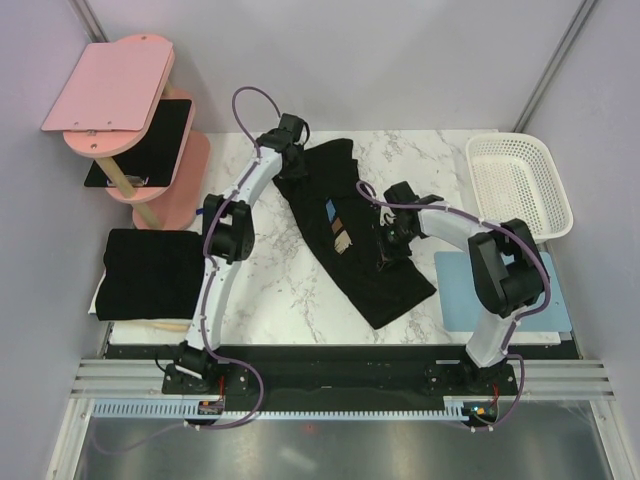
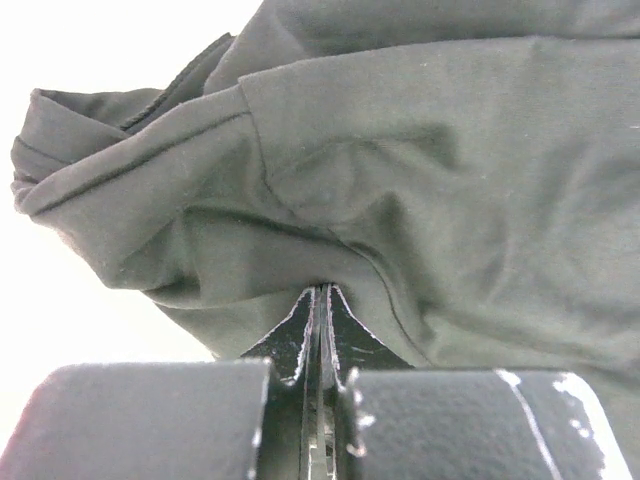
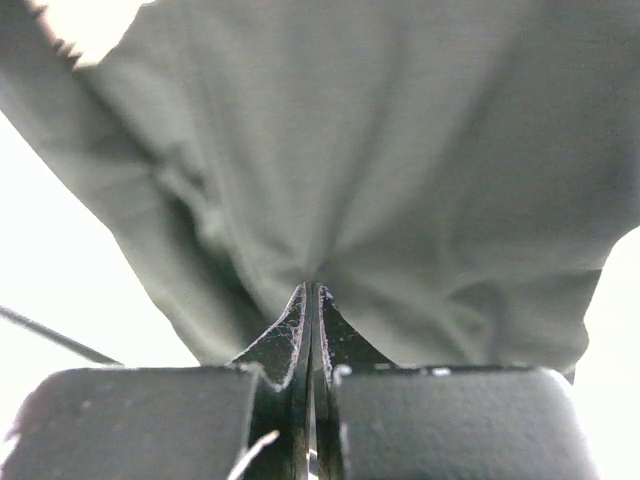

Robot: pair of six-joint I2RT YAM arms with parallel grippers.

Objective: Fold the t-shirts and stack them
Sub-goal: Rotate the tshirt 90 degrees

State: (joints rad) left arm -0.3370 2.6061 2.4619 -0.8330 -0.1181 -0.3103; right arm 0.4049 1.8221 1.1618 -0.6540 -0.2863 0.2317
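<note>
A black t-shirt (image 1: 392, 290) with a streaked chest print (image 1: 340, 228) lies spread diagonally across the marble table (image 1: 270, 280). My left gripper (image 1: 295, 160) is at the shirt's far left end, shut on a pinch of its fabric (image 2: 420, 180); in the left wrist view the cloth bunches at the closed left gripper (image 2: 322, 292). My right gripper (image 1: 386, 258) is at the shirt's right edge, near the middle, and is also shut on cloth (image 3: 400, 150), which gathers at the closed right gripper (image 3: 311, 288). A second black t-shirt (image 1: 148, 272) lies folded at the table's left edge.
A pink tiered shelf (image 1: 110, 95) holding a black board (image 1: 150, 140) stands at the back left. A white basket (image 1: 520, 185) sits at the back right, and a light blue mat (image 1: 462, 295) lies below it, by the right arm.
</note>
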